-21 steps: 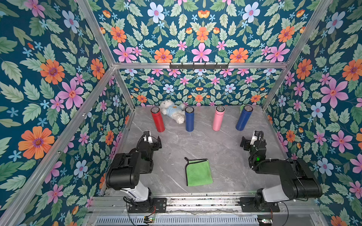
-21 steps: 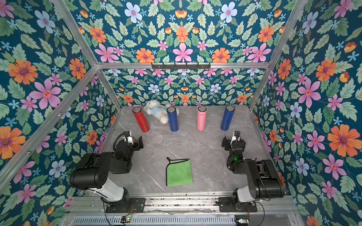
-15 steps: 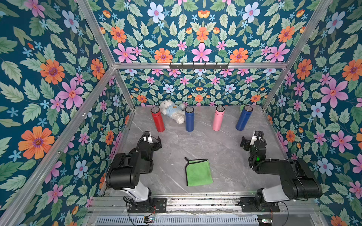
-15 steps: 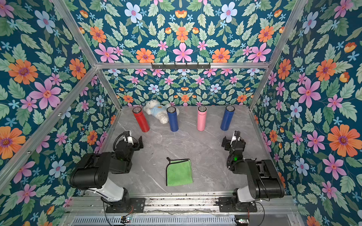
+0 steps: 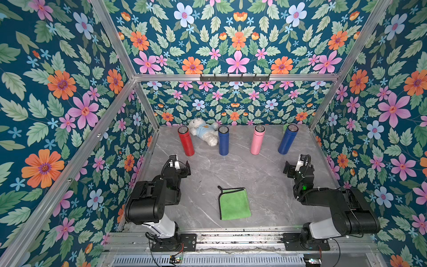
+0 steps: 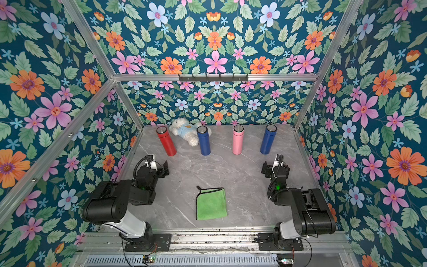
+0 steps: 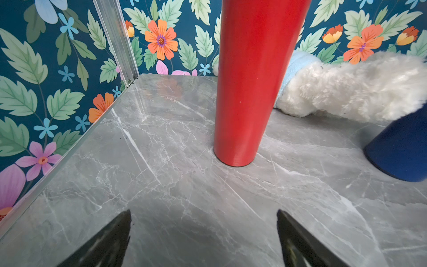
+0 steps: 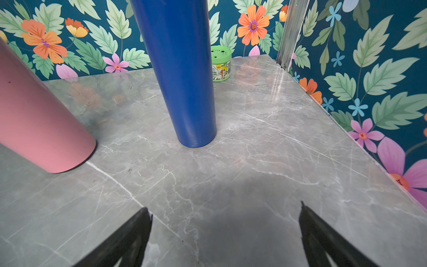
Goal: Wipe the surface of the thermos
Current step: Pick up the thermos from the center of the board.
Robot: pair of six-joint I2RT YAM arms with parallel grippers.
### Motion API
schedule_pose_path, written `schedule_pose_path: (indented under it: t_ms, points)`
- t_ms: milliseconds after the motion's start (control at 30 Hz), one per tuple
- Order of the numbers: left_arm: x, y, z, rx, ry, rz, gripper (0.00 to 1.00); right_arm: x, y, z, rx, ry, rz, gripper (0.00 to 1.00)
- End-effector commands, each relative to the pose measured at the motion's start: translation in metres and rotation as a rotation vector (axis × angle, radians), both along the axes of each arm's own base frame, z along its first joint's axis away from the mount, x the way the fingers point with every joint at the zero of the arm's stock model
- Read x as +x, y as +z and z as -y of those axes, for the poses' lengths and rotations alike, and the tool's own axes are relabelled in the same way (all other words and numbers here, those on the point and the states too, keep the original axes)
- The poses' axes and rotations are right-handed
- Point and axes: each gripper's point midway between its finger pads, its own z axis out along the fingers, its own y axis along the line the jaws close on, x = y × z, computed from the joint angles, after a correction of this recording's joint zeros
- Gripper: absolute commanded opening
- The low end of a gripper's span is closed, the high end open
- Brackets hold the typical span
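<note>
Several thermoses stand upright in a row at the back of the grey marble table (image 5: pixel 254 175): red (image 5: pixel 186 144), blue (image 5: pixel 223 143), pink (image 5: pixel 257 142) and a second blue (image 5: pixel 286 142). A folded green cloth (image 5: pixel 234 203) lies flat at the front middle, between the two arms. My left gripper (image 5: pixel 181 165) is open and empty, low over the table in front of the red thermos (image 7: pixel 251 81). My right gripper (image 5: pixel 293 164) is open and empty in front of the right-hand blue thermos (image 8: pixel 184 76). Neither gripper touches anything.
A white teddy bear (image 5: pixel 203 133) lies between the red thermos and the blue one beside it. A small green jar (image 8: pixel 221 63) stands behind the right-hand blue thermos by the back wall. Flowered walls with aluminium rails (image 5: pixel 147 108) close in the back and both sides.
</note>
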Motion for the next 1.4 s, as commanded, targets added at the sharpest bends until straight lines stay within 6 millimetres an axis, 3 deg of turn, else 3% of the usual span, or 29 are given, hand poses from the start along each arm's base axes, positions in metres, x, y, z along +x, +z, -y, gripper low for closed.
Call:
schedule_pose_path:
  t_ms: [0,433,533,700,800,933,1100,1233,1367]
  points:
    - [0.004,0.015,-0.001,0.011,0.001,0.059,0.99,0.002,0.006,-0.001,0.007,0.002,0.027,0.99]
    - [0.004,0.014,-0.001,0.011,0.001,0.058,0.99,0.001,0.008,-0.002,-0.001,0.009,0.038,0.99]
    - [0.003,0.015,-0.001,0.009,-0.001,0.061,0.99,-0.003,0.016,0.000,0.002,0.002,0.058,0.99]
    - [0.001,0.035,-0.007,-0.001,0.044,0.080,0.99,-0.012,0.038,0.000,0.001,0.001,0.078,0.99]
    - [-0.002,0.056,-0.012,-0.004,0.073,0.093,0.99,-0.019,0.063,0.000,0.017,-0.006,0.087,0.99]
    - [-0.005,0.102,-0.021,-0.030,0.129,0.132,0.99,-0.031,0.106,-0.004,0.033,-0.002,0.078,0.99]
    - [0.005,0.159,-0.022,-0.041,0.138,0.151,0.99,-0.046,0.149,-0.020,0.033,0.026,0.040,0.99]
    - [0.029,0.206,-0.012,-0.069,0.079,0.149,0.99,-0.050,0.159,-0.049,0.066,0.109,-0.042,0.99]
    - [0.064,0.233,0.004,-0.089,-0.006,0.075,0.99,-0.051,0.154,-0.084,0.031,0.174,-0.150,0.99]
